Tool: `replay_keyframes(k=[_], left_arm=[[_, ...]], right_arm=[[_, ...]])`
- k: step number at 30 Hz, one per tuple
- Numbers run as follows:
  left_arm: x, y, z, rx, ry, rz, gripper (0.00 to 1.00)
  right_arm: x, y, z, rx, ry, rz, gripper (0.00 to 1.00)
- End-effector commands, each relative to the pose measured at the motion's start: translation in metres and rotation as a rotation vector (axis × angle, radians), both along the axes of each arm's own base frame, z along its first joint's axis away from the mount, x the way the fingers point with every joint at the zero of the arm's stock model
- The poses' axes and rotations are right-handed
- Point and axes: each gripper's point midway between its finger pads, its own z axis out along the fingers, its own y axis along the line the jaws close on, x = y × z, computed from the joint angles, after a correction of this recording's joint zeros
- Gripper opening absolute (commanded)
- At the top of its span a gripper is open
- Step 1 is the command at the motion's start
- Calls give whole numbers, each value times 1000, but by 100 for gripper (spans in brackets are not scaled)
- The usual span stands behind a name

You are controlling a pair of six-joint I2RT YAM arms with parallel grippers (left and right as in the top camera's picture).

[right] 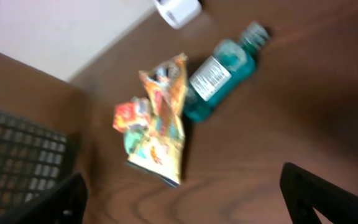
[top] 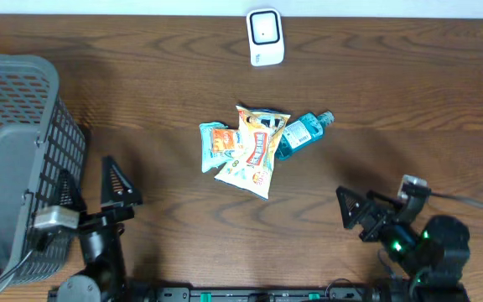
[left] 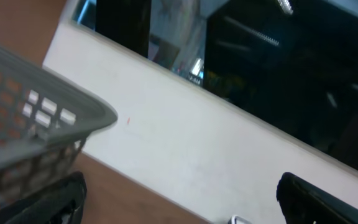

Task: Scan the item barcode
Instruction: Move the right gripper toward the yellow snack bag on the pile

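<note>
Roughly at the middle of the dark brown wooden surface point(top: 392, 92) we note three items lying in a cluster. A yellow-and-orange crinkled snack bag point(top: 257, 151) lies flat in the centre, its long side running near to far. A smaller blue-and-orange snack packet point(top: 218, 144) touches its left edge and is partly tucked under it. A teal plastic mouthwash bottle point(top: 303, 132) lies on its side against the bag's right edge, cap pointing far-right and white label facing up.

We cannot make out a barcode on any item; the right wrist view is blurred.

A white rounded barcode scanner point(top: 265, 38) sits at the far edge of the surface, well apart from the cluster and almost straight beyond it.

A grey plastic mesh basket point(top: 15, 151) takes up the left side.

Left pincer point(top: 90, 180): near-left, just beside the basket, jaws spread wide with nothing between them. Its camera looks up past the basket rim at a white wall and dark glass.

Right pincer point(top: 376, 195): near-right, well apart from the cluster, jaws wide and holding nothing. Its camera frames the bag and bottle between the two dark fingers point(right: 328, 193).
</note>
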Motion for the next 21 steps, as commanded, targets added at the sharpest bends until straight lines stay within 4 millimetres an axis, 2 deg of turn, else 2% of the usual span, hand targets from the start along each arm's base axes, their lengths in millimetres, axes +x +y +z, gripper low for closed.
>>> replay_keyframes(k=[1,3,4,6,11,13,17,21], left_arm=[[12,-6,-26,-31,15,-39,98],[18,-10,-41,-24,31,-57,98],[23,-12,-57,-20,59,-59,98],[27,-12,-72,-16,92,-59,98],[31,-13,-91,-11,131,-57,98],[32,-13,-94,-10,140,-57,98],[33,-13,-100,-7,163,-58,98],[34,-13,-115,0,225,-56,98]], right_arm=[[14,-2,-2,-63,66,21,93],[20,2,-2,-74,99,47,91],[26,11,1,-75,134,87,90],[32,25,6,-79,161,144,89],[42,72,16,-131,229,252,92],[41,95,11,-181,243,318,99],[37,140,-8,-273,216,477,99],[56,172,-23,-275,180,497,99]])
